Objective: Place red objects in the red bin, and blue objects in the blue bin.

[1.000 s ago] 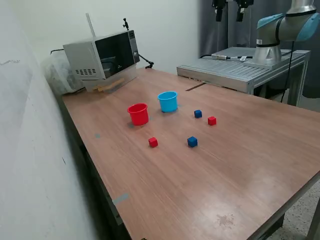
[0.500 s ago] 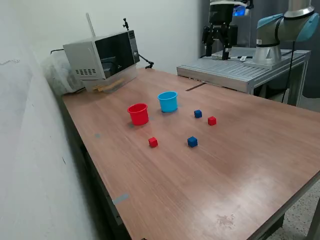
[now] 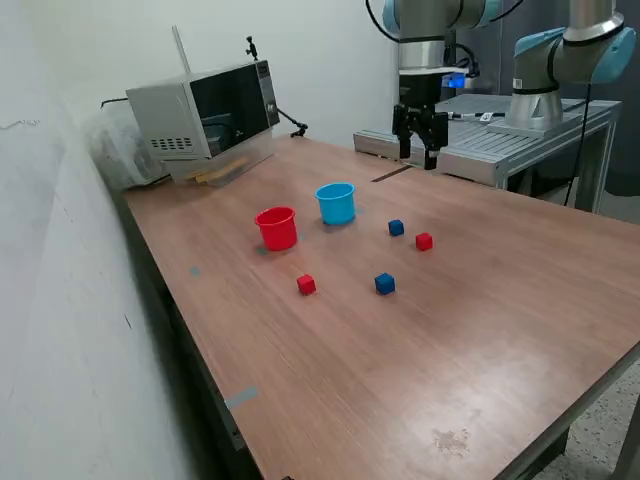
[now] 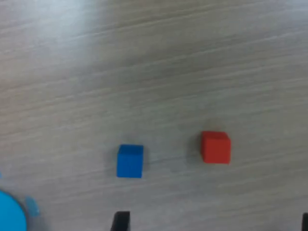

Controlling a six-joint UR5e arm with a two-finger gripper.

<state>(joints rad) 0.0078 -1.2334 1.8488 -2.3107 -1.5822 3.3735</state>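
Note:
Two red cubes (image 3: 424,241) (image 3: 306,285) and two dark blue cubes (image 3: 396,228) (image 3: 385,284) lie on the wooden table (image 3: 480,300). The red cup (image 3: 277,228) and the light blue cup (image 3: 336,203) stand upright side by side behind them. My gripper (image 3: 419,152) hangs open and empty well above the table, above and behind the far blue and red cubes. In the wrist view I see a blue cube (image 4: 130,160), a red cube (image 4: 215,147), an edge of the blue cup (image 4: 12,212) and the tips of both fingers (image 4: 120,221).
A microwave (image 3: 205,110) stands at the table's back corner on the exterior view's left, with a plastic bag (image 3: 115,145) beside it. A metal platform (image 3: 480,135) with the arm's base stands behind the table. A wall runs along the exterior view's left.
The gripper has come down and toward the table, from the top of the exterior view to a spot above the far blue and red cubes. The cubes and cups have not moved.

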